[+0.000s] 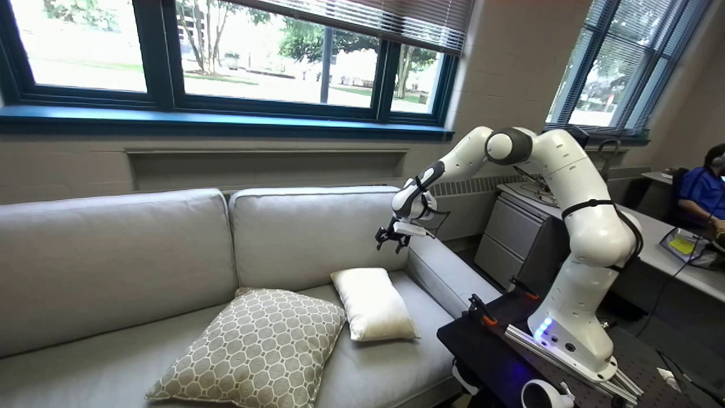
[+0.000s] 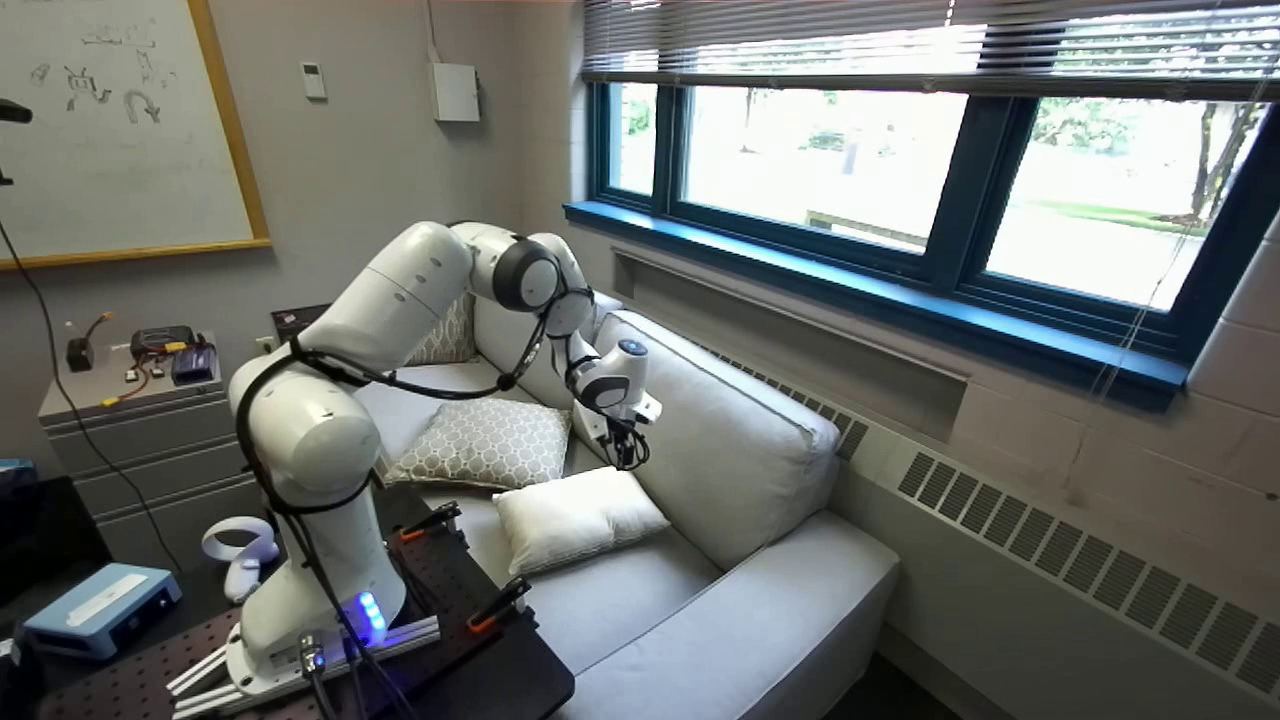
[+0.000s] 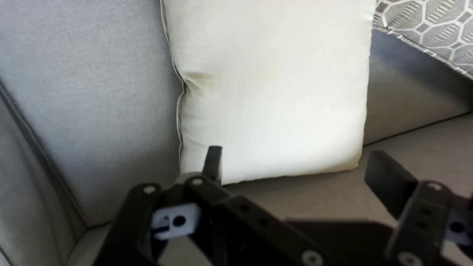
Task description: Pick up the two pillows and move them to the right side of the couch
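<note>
The cream-white pillow (image 1: pixel 374 306) lies on the seat (image 1: pixel 391 365) of the couch (image 1: pixel 73 362) near its armrest (image 1: pixel 447 272), with a strip of upholstery between the two, its rear edge lapping the crease at the foot of the back cushion (image 1: pixel 311 232). The tan lattice cushion (image 1: pixel 260 345) lies next to it at a slant, on the side away from the armrest, one corner near the joint of the couch's two back cushions, its body spreading toward the front edge of the seat; a second corner comes right up to the pillow, and whether they touch cannot be told. The gripper (image 1: pixel 389 248) hangs above the rear of the seat, near its corner by the armrest, pointing down, its jaws wide apart. In the wrist view one jaw overlaps the pillow's rear corner nearest the armrest, and the other shows just past the opposite rear corner. In an exterior view another patterned cushion (image 2: pixel 452 335) shows at the couch's far end, partly hidden by the robot arm (image 2: pixel 360 310).
</note>
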